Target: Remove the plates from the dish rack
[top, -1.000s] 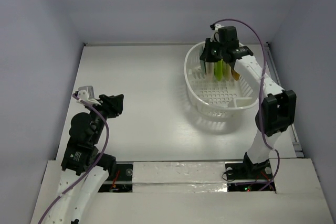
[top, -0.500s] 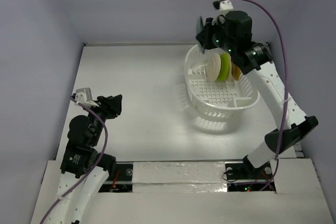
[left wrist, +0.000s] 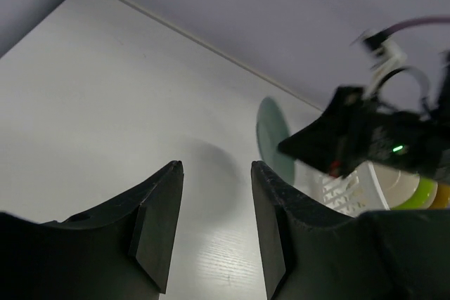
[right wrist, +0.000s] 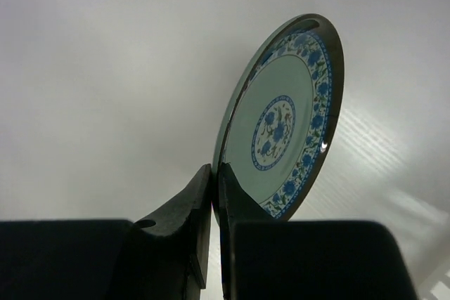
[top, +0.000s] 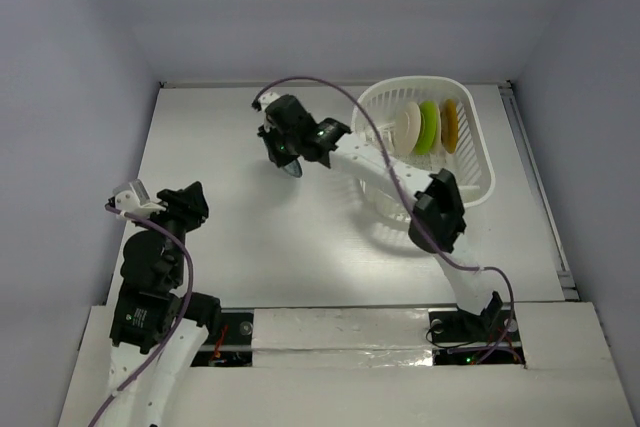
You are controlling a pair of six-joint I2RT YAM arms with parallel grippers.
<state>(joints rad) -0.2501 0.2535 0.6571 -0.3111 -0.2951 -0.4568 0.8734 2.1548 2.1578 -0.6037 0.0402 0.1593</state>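
Observation:
My right gripper [top: 287,157] is shut on the rim of a teal plate with a blue flower pattern [right wrist: 288,121], held on edge above the table left of the dish rack [top: 480,162]. The same plate [left wrist: 271,131] shows in the left wrist view beside the dark right arm. Three plates stand upright in the white rack: cream [top: 407,128], lime green [top: 429,126] and orange-yellow [top: 450,124]. My left gripper [top: 190,199] hovers open over the near left of the table with nothing between its fingers [left wrist: 158,216].
The white table [top: 220,127] is walled by grey panels at the back and sides. The right arm's forearm [top: 380,172] stretches across the rack's left rim, its purple cable looping above. The rack's edge [left wrist: 348,187] appears at the right of the left wrist view.
The right arm lifted the teal plate out of the rack and swung it left, over the table. The left arm shifted slightly left and toward the near edge.

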